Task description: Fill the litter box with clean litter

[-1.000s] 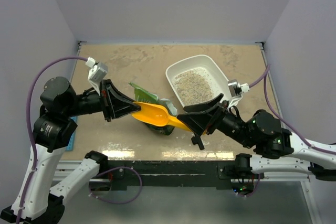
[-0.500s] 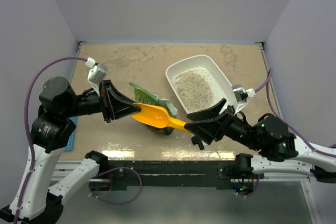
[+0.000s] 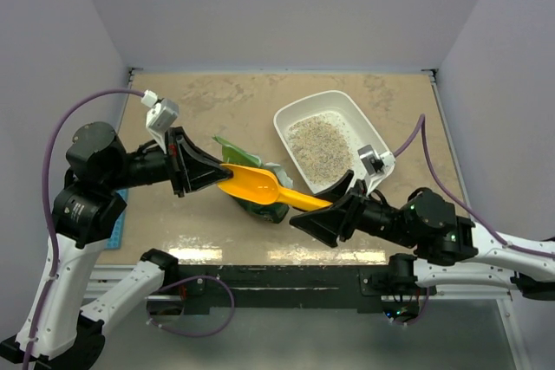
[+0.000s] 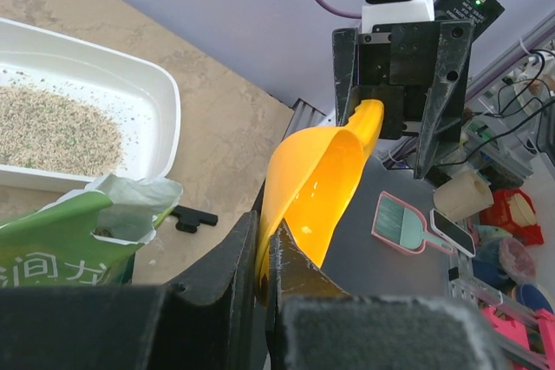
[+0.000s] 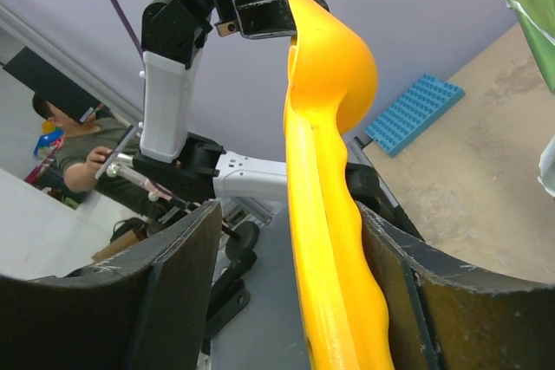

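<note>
Overhead; opposed close wrist views sharing scoop.

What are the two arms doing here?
Looks like a handover of a yellow scoop above the green bag. The left end effector is clamped on the rim of the scoop's bowl. The right end effector straddles the handle with its jaws open, not gripping yet. The scoop looks empty. The litter box sits beyond the right arm with a layer of litter already in it.
</note>
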`<move>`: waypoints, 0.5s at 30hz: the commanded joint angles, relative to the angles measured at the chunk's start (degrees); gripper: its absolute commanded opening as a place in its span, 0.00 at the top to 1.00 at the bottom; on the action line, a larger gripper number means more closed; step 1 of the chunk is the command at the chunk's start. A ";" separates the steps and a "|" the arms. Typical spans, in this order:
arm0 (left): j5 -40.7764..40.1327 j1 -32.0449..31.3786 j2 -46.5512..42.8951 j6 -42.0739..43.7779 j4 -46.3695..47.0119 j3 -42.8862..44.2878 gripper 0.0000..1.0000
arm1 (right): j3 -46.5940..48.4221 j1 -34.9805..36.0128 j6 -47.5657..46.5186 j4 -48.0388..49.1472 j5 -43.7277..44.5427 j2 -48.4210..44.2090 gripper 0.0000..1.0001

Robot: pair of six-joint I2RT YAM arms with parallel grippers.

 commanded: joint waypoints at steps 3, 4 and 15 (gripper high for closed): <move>-0.13 -0.41 -0.56 0.33 0.71 1.64 1.00 | 0.80 0.17 -1.41 3.26 0.30 -1.08 0.39; -0.04 -0.41 -0.56 0.33 0.71 1.55 1.00 | 0.89 0.17 -1.42 2.30 0.82 -1.43 0.39; 0.05 -0.41 0.14 -0.02 1.15 1.81 1.00 | 0.54 0.17 -1.68 -0.53 4.52 -4.95 0.43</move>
